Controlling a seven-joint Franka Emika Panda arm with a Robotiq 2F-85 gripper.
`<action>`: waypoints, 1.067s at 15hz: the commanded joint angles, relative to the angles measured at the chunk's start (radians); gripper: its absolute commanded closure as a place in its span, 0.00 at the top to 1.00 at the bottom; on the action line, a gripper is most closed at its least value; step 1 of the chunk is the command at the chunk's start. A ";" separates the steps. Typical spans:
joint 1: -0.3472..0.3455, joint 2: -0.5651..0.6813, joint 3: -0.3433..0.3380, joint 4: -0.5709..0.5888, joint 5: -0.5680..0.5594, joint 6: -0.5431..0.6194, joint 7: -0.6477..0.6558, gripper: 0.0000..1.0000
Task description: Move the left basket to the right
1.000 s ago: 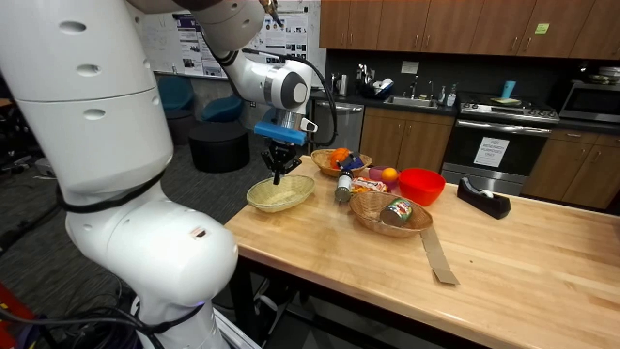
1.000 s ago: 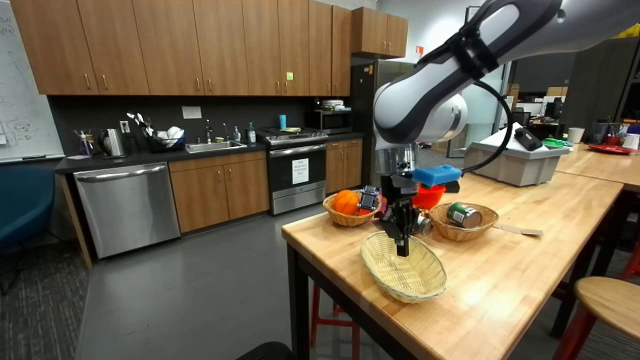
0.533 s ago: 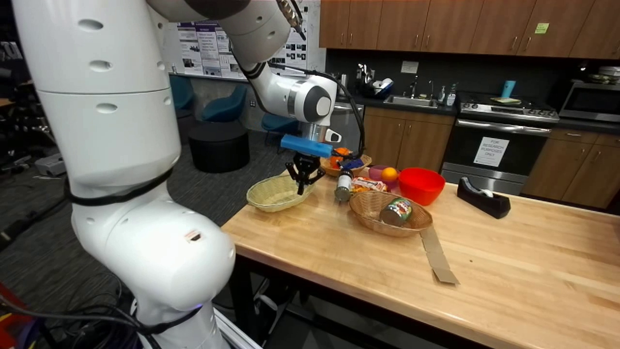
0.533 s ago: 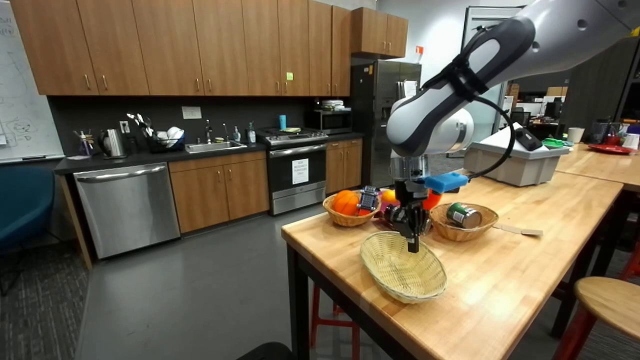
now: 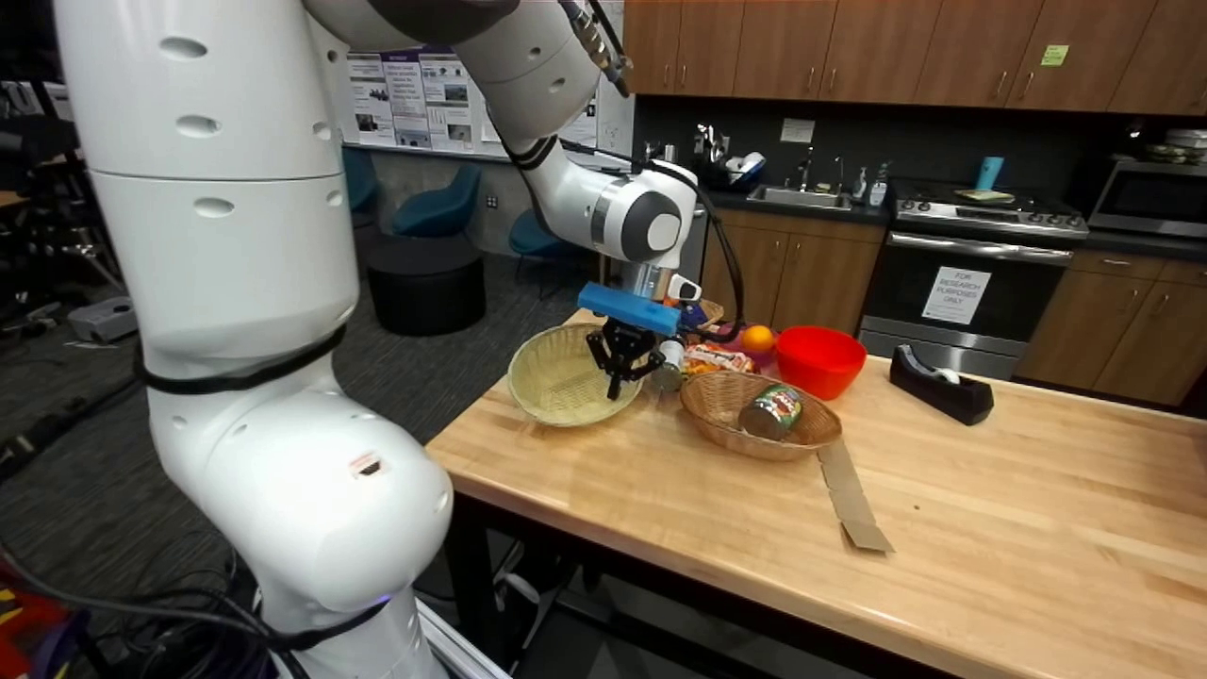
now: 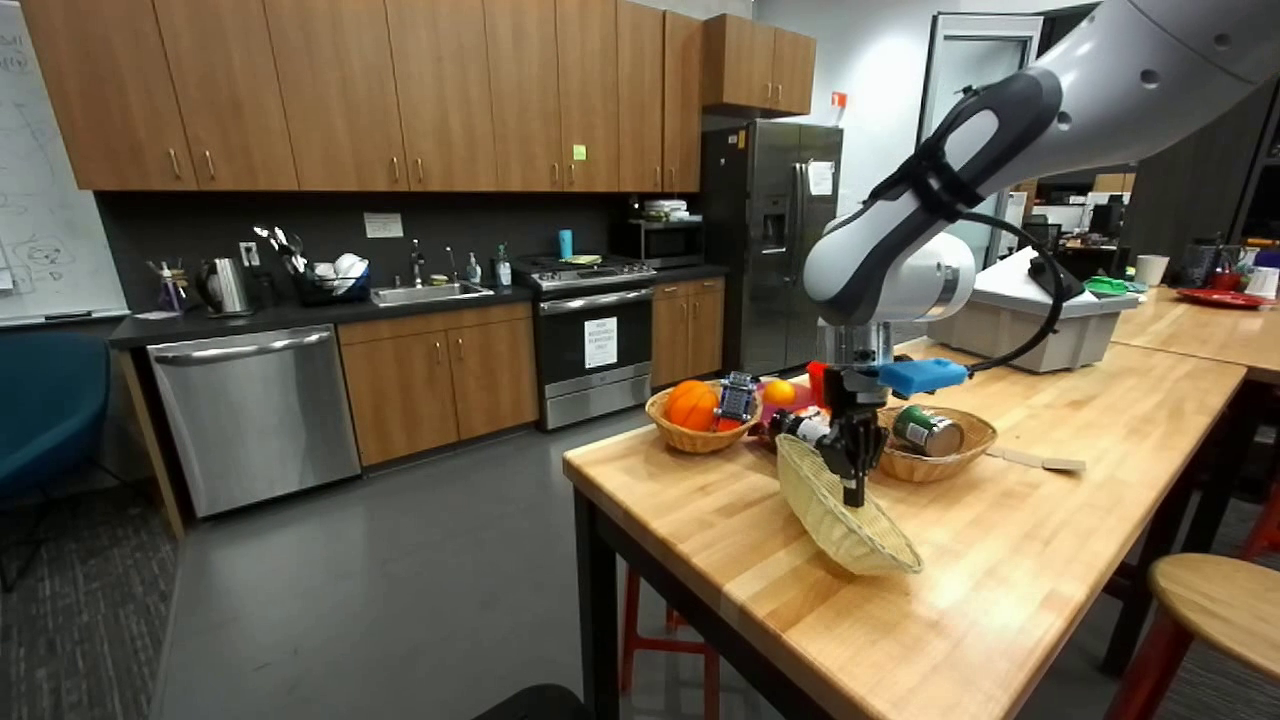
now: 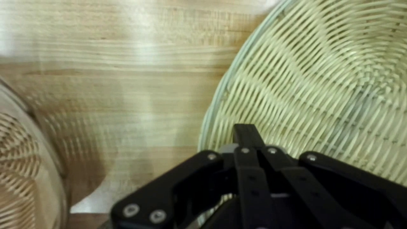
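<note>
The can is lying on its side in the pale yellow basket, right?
Not quite. The can is lying on its side, but in the brown basket beside the red bowl, not in the pale yellow basket. Both exterior views show this.

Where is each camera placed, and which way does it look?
In an exterior view: near the arm, facing across the table toward the stove; much of the arm and the gripper show.
In an exterior view: beyond the table's end, facing the wall cabinets and refrigerator; only the arm's outer links and gripper show.
Wrist view: above the gripper, looking down at the pale basket; only the gripper shows.
Both exterior views share the stove and pale basket.
</note>
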 commanded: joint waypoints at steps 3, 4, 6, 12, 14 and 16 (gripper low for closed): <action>-0.036 -0.054 -0.028 -0.093 0.026 0.039 0.003 0.00; -0.037 -0.071 -0.030 -0.111 0.029 0.040 0.009 0.00; -0.040 -0.108 -0.036 -0.143 0.032 0.040 0.019 0.00; -0.060 -0.315 -0.077 -0.305 0.011 0.023 0.104 0.00; -0.076 -0.402 -0.094 -0.360 0.002 0.011 0.135 0.00; -0.096 -0.488 -0.110 -0.409 -0.010 -0.002 0.165 0.00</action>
